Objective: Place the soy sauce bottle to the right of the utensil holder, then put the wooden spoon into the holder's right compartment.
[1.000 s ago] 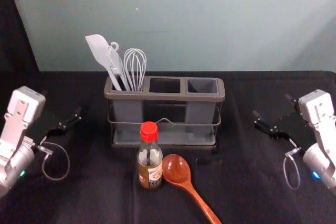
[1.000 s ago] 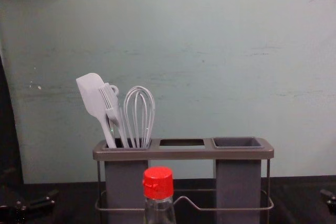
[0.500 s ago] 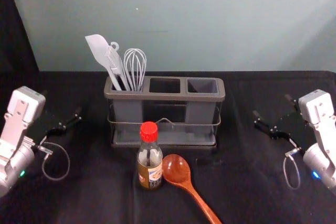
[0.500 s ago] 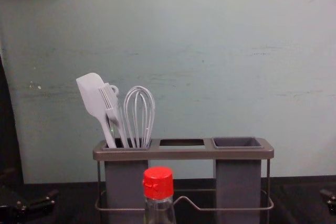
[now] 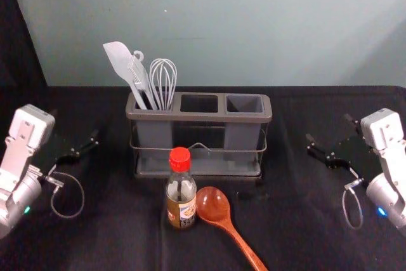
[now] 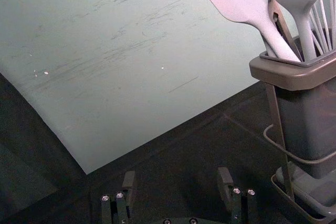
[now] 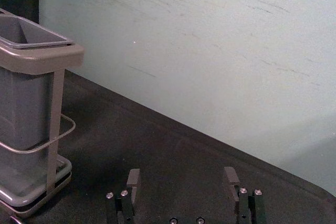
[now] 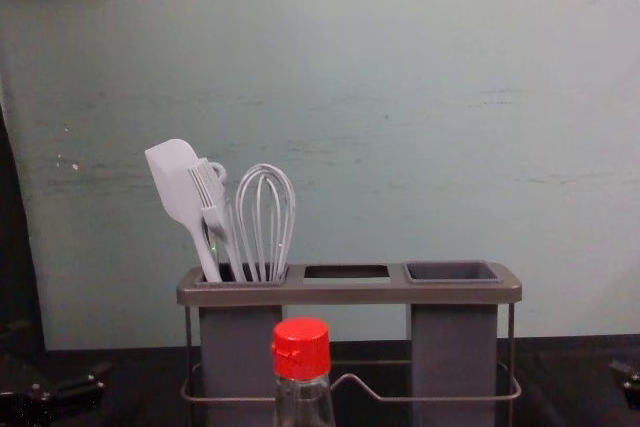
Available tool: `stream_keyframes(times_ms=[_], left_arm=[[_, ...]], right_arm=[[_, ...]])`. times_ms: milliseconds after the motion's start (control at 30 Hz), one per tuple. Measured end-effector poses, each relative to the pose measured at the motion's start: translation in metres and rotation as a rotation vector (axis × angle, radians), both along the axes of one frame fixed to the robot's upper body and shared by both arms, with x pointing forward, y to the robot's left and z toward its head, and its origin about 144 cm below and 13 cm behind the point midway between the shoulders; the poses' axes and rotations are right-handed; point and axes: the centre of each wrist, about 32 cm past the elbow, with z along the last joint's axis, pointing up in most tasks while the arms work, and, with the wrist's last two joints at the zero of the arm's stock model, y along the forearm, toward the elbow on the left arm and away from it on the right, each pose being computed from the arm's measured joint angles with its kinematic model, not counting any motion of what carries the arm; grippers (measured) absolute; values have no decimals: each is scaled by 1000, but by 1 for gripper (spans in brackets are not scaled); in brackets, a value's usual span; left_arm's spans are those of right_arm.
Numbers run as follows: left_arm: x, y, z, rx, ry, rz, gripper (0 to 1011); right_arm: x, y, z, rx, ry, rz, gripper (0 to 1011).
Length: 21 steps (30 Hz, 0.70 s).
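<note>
In the head view the red-capped soy sauce bottle (image 5: 181,196) stands upright in front of the grey utensil holder (image 5: 198,117). The wooden spoon (image 5: 214,205) lies just right of it, bowl beside the bottle, handle slanting toward the front right. The holder's right compartment (image 5: 245,103) has nothing in it. My left gripper (image 5: 75,148) is left of the holder; in the left wrist view the left gripper (image 6: 179,184) is open and holds nothing. My right gripper (image 5: 332,139) is right of the holder; the right gripper (image 7: 182,184) stands open in the right wrist view, likewise without anything between its fingers.
A white spatula (image 5: 120,63), a brush and a whisk (image 5: 163,80) rise from the holder's left compartment. A pale wall (image 5: 254,23) stands behind the black-covered table (image 5: 298,220). Bare cloth lies between the holder and my right gripper.
</note>
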Motion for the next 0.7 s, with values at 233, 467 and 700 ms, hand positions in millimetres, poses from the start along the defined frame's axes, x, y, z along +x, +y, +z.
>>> stream_keyframes(times_ms=[233,467,700], left_arm=[[0,0,0,0,0,0,1012],[0,0,0,0,0,0,1012],[0,0,0,0,0,0,1011]], right_arm=[[0,0,0,-1,-1,-1,1003],[-11,1,6,1,-48,-11,1003],[-28,-3,17,61,-88,7,1003]])
